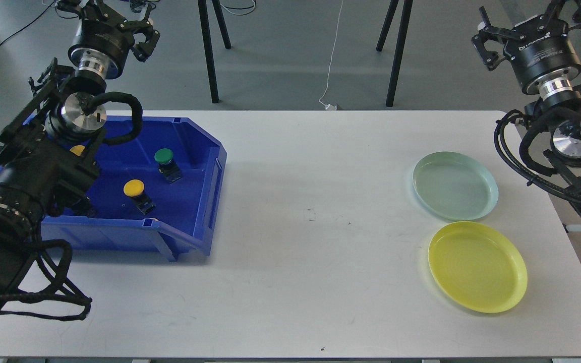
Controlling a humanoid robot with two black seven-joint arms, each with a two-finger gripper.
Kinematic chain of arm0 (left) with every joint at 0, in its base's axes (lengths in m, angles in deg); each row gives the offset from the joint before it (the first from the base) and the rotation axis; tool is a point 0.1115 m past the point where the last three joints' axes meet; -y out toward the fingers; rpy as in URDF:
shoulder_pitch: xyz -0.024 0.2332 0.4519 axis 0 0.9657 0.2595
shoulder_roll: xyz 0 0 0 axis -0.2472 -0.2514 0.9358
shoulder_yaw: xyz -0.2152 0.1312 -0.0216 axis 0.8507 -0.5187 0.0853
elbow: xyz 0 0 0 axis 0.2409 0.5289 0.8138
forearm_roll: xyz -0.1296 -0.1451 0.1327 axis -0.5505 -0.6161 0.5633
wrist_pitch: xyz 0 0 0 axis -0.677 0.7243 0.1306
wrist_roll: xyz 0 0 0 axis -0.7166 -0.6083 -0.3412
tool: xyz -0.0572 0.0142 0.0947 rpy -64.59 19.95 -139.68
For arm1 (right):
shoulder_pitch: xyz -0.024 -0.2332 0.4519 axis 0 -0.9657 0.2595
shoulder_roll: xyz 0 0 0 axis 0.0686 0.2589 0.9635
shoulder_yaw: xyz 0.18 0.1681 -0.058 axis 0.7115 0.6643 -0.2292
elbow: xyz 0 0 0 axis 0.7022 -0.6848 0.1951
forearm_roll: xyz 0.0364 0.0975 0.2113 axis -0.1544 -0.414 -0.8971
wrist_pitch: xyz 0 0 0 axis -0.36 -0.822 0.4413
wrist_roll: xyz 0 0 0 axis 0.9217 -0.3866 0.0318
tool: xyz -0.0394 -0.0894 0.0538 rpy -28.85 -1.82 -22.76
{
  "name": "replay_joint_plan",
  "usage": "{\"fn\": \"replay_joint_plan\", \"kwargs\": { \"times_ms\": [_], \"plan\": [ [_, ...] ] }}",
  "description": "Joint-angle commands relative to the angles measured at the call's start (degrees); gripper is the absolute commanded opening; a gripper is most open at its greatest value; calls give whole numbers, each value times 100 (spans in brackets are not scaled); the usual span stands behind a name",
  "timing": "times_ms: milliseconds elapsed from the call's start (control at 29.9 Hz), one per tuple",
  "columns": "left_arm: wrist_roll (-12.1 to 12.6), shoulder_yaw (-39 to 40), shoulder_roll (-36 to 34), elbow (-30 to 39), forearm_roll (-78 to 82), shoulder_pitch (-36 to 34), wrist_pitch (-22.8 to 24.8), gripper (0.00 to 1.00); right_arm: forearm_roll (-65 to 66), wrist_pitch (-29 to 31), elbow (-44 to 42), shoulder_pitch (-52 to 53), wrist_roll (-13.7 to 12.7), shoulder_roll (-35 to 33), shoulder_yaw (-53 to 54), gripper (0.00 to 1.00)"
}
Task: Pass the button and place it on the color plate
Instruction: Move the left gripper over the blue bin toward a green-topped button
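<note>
Left tool [111, 20] open, empty.

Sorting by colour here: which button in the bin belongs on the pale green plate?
The green-capped button, farther back in the blue bin; the other fully visible button is yellow-capped.

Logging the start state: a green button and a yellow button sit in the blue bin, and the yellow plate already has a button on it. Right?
Not quite. In the head view the yellow plate is empty. The green button and yellow button do sit in the blue bin.
</note>
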Motion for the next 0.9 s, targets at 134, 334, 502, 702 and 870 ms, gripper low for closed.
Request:
{"fn": "replay_joint_plan", "kwargs": {
  "times_ms": [134,334,502,702,870],
  "plan": [
    [31,0,-67,32,0,-8,13,100,-8,-226,33,4,0,-52,-3,99],
    [92,-367,-812,1075,62,150,-4,100,1,-499,42,144,0,-60,-3,99],
    [92,-1704,-2201,2404,202,89,-558,100,1,-508,68,241,0,-60,-12,99],
    [75,-2233,-3309,2853,1692,36,-663,99,10,-508,156,232,0,-104,-21,99],
    [92,-2320,-4179,3450,4118,202,-875,97,10,-525,174,215,35,-157,23,99]
  ]
}}
